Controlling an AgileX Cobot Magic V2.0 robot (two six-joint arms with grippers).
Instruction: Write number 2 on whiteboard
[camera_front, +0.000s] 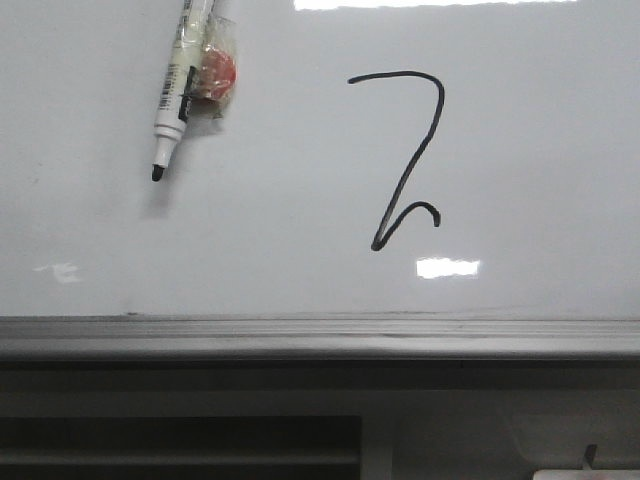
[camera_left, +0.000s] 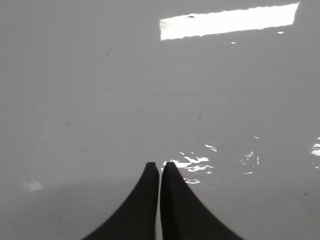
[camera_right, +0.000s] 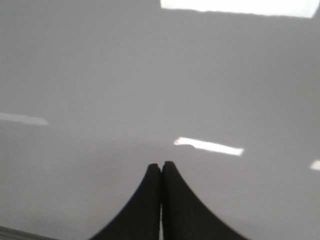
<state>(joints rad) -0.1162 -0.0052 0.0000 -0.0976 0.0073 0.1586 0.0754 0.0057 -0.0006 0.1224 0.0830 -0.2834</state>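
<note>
The number 2 (camera_front: 405, 160), a thin black marker stroke, stands on the whiteboard (camera_front: 540, 150) right of centre in the front view. A white marker pen (camera_front: 178, 85) with a black tip lies on the board at the upper left, uncapped, next to a small red-and-clear wrapped item (camera_front: 214, 72). Neither gripper shows in the front view. My left gripper (camera_left: 160, 166) is shut and empty over bare board (camera_left: 100, 100). My right gripper (camera_right: 161, 165) is shut and empty over bare board (camera_right: 100, 75). The 2 and the pen are out of both wrist views.
A grey metal ledge (camera_front: 320, 338) runs along the board's lower edge, with a dark frame below it. Bright light reflections lie on the board (camera_front: 447, 267). A strip of the ledge shows at the corner of the right wrist view (camera_right: 15, 233).
</note>
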